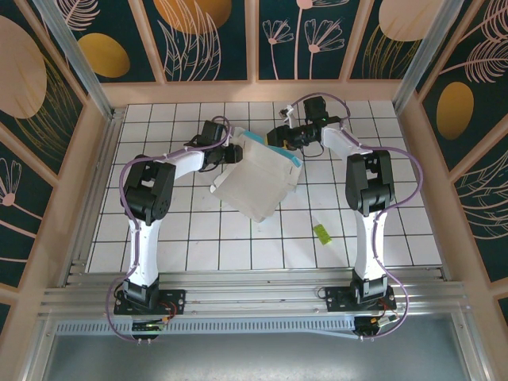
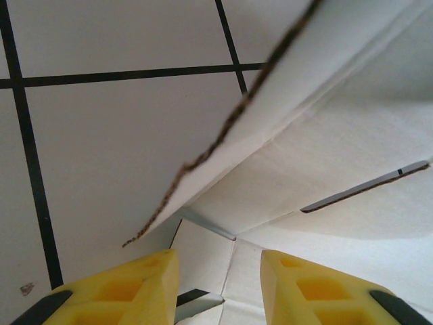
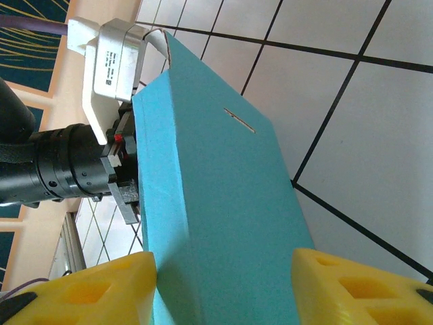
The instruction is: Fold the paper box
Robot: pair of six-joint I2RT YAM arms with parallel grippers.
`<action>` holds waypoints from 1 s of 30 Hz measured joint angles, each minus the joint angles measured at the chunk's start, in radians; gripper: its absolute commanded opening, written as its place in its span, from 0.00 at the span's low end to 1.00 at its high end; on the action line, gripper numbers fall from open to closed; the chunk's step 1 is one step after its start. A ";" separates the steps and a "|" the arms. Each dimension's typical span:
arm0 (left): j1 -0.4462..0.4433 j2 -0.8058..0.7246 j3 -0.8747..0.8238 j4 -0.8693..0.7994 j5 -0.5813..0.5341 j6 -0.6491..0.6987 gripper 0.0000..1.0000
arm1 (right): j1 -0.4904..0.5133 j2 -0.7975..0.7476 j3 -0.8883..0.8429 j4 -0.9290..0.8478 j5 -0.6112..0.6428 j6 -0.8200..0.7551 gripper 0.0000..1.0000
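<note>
Item: paper box (image 1: 258, 186), centre of the top view, tilted, white face up. Your right gripper (image 3: 223, 271) clamps its turquoise sides. Your left gripper (image 2: 218, 271) sits at its upper-left edge, fingers partly apart, hold unclear.

desk (image 1: 238, 238): white tiles, thin black grid lines | walls (image 1: 214, 40): dark teal panels, gold ovals, pale leaf-and-flower line drawings, on far, left and right sides | wooden frames (image 1: 252, 40): light, between the panels | aluminium rails (image 1: 254, 298): along the desk's near edge | light: even, soft shadows
</note>
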 measured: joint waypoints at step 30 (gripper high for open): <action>0.006 0.003 -0.023 -0.008 0.004 0.008 0.38 | -0.029 0.000 0.000 0.037 0.097 0.053 0.56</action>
